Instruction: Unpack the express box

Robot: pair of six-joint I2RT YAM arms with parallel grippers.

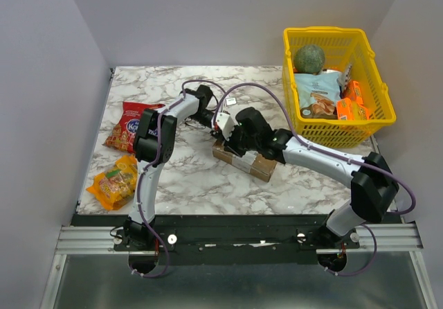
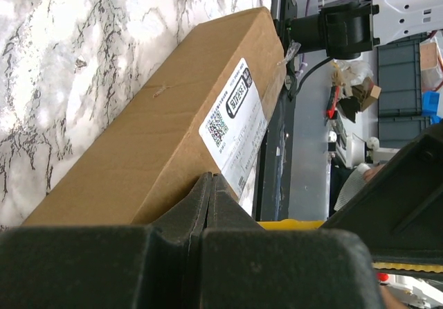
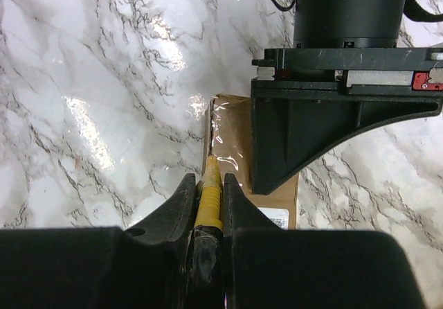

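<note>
The express box (image 1: 243,160) is a brown carton lying in the middle of the marble table. In the left wrist view the box (image 2: 152,136) shows its white shipping label (image 2: 239,125). My left gripper (image 1: 221,124) is shut with nothing between its fingers, and its tips (image 2: 211,177) sit at the box's edge. My right gripper (image 1: 232,143) is shut on a thin yellow cutter (image 3: 208,192). The cutter's tip touches the clear tape strip (image 3: 227,132) at the box's end (image 3: 239,160). The left gripper's black body (image 3: 325,122) hangs over the box right beside the cutter.
A yellow plastic basket (image 1: 379,123) with packets and a round green thing stands at the back right. A red snack bag (image 1: 128,125) and an orange snack bag (image 1: 116,182) lie at the left. The two arms crowd together over the box.
</note>
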